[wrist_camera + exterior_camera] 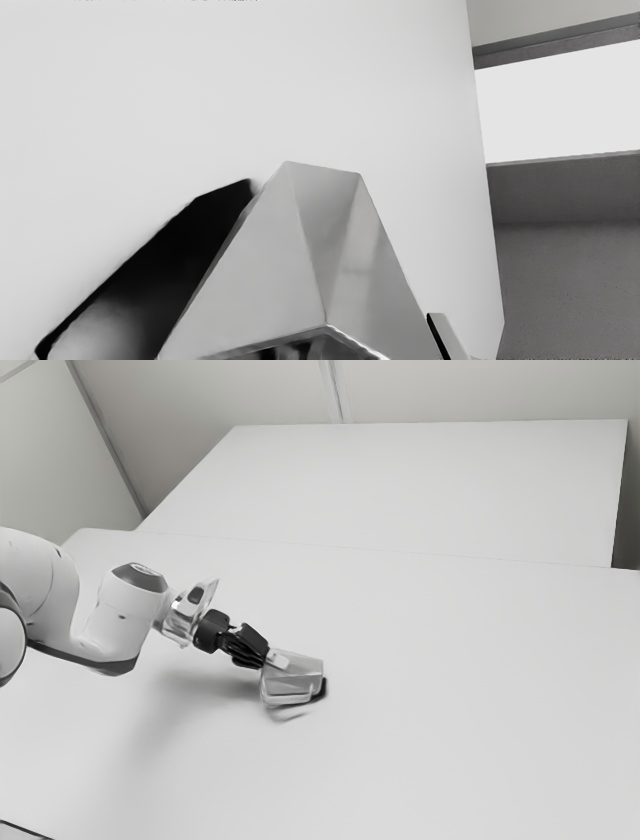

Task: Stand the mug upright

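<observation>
The gripper (pixel 273 658) meets the upper left part of the grey, faceted mug (pixel 292 682) in the exterior view. The mug lies tilted on the table, not upright. In the wrist view the shiny mug (pixel 305 250) tapers away from the hand, with part of its rim and dark inside facing the camera. A slim grey part of the gripper (pixel 447 340) stands close beside the mug's outer wall. The mug hides the rest, so its grip cannot be made out.
The mug rests on a broad white table (pixel 450 690), with a second white surface (pixel 420 480) behind it. A black shadow-like patch lies along one side of the mug. A dark-edged object (pixel 22 832) shows at the exterior view's lower left corner.
</observation>
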Motion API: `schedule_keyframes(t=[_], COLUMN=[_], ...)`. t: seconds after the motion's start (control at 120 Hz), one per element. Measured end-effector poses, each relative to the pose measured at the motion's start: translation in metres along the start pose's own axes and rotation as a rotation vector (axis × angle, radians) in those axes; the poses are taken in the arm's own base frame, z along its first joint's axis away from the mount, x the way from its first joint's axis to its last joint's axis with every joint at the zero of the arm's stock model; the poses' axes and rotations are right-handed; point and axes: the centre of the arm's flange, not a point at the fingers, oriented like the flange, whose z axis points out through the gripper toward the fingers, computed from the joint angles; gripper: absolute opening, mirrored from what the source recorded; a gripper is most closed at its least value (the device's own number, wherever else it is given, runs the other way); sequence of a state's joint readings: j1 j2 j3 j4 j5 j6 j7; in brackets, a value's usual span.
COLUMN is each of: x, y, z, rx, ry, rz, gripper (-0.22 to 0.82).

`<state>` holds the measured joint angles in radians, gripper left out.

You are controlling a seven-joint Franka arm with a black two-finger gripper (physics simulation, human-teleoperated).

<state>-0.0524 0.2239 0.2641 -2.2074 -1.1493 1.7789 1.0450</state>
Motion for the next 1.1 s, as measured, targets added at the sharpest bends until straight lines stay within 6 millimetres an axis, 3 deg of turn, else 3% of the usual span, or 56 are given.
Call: schedule_keyframes(t=[0.167, 0.258, 0.408, 0.633, 0.725, 0.817, 1.1], x=[0.004, 0.01, 0.016, 0.022, 0.025, 0.021, 0.008], y=[0.011, 0.034, 0.099, 0.135, 0.138, 0.127, 0.11], z=[-0.002, -0.008, -0.021, -0.009, -0.009, -0.005, 0.014], rx=[0.001, 0.041, 0.254, 0.594, 0.71, 0.786, 0.892], ry=[0.002, -0.028, -0.171, -0.345, -0.362, -0.362, -0.329], rz=[0.039, 0.094, 0.254, 0.397, 0.44, 0.451, 0.496], gripper=[-0.15, -0.16, -0.17, -0.18, -0.18, -0.18, -0.18])
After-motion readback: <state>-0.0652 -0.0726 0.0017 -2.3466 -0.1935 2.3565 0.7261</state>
